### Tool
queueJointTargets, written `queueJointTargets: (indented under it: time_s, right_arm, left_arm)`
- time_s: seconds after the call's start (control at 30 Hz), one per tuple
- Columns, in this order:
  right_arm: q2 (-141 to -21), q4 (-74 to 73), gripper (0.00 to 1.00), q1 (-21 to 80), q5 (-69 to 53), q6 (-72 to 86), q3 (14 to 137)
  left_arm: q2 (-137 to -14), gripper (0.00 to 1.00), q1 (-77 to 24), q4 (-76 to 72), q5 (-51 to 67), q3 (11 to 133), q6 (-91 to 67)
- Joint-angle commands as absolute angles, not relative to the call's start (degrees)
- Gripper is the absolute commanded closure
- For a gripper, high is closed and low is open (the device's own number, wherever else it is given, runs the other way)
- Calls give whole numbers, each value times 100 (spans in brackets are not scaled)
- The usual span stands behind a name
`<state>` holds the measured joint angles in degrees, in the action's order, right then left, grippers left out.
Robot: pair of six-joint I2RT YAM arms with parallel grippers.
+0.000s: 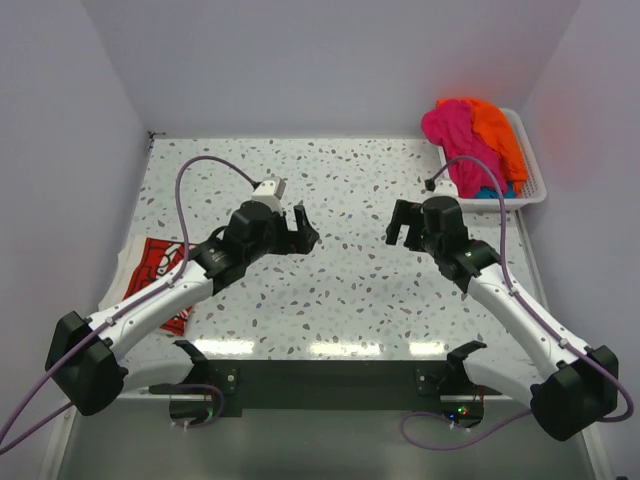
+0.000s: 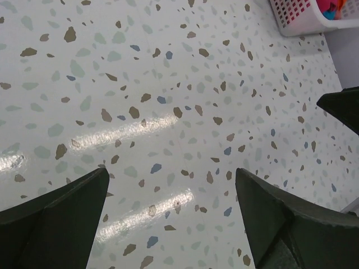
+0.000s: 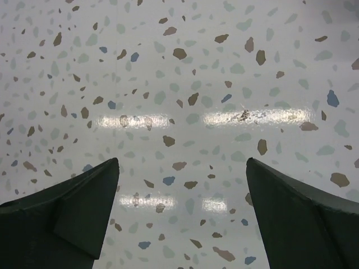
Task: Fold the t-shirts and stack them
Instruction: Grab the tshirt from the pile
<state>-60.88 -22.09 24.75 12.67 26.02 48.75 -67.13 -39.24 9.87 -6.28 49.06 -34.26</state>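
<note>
The left tool (image 1: 304, 228) and right tool (image 1: 402, 228) hung released above the table (image 1: 350, 290), grasping nothing. The red t-shirt (image 1: 155, 268) lay at eight o'clock, possibly finished. The pink t-shirt (image 1: 455, 135), orange t-shirt (image 1: 497, 130) and teal t-shirt (image 1: 490, 192) sat heaped in the basket (image 1: 535, 185) at two o'clock, apparently unfolded.
</note>
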Motion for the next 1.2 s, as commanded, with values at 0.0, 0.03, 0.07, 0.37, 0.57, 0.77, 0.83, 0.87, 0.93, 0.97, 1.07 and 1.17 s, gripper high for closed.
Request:
queueJointTargets:
  time_s: [0.0,0.03,0.07,0.37,0.57,0.77,0.83,0.87,0.93,0.97,1.07,1.17]
  right_arm:
    - [-6029,-2180,1,2487,1661,2610,4957]
    - [-6064,-2197,1,2487,1713,2610,5001]
    - [-6134,-2197,1,2496,1714,2567,5062]
    - [-8900,-2495,1,1628,1521,2302,7564]
    - [-10439,-2663,1,607,1405,2741,9631]
    - [-11003,-2295,1,282,2205,2795,10388]
    - [-11161,-2198,1,98,2338,2856,10555]
    - [-11232,-2154,1,44,2355,2865,10599]
    - [-11425,-1961,1,18,2486,2874,10652]
    - [-11382,-1621,1,18,2653,2787,10513]
    - [-11188,-625,3,17,2707,2733,9800]
    - [-11189,-423,5,9,2874,2786,9677]
  left_arm:
    - [-6741,0,-3902,650,-334,4948,-3358]
    - [-6750,0,-3902,659,-334,4966,-3349]
    - [-6750,0,-3902,668,-317,4983,-3331]
    - [-6671,0,-3902,606,122,4948,-3384]
    - [-6425,0,-3902,703,273,4808,-3358]
    - [-6354,0,-3902,712,465,4834,-3366]
    - [-6328,0,-3902,799,475,4895,-3384]
    - [-6302,0,-3902,809,466,4896,-3384]
    - [-6232,0,-3902,879,405,4913,-3358]
    - [-6223,0,-3902,905,378,4922,-3349]
    - [-6214,0,-3902,975,387,4939,-3322]
    - [-6196,0,-3902,967,422,4869,-3322]
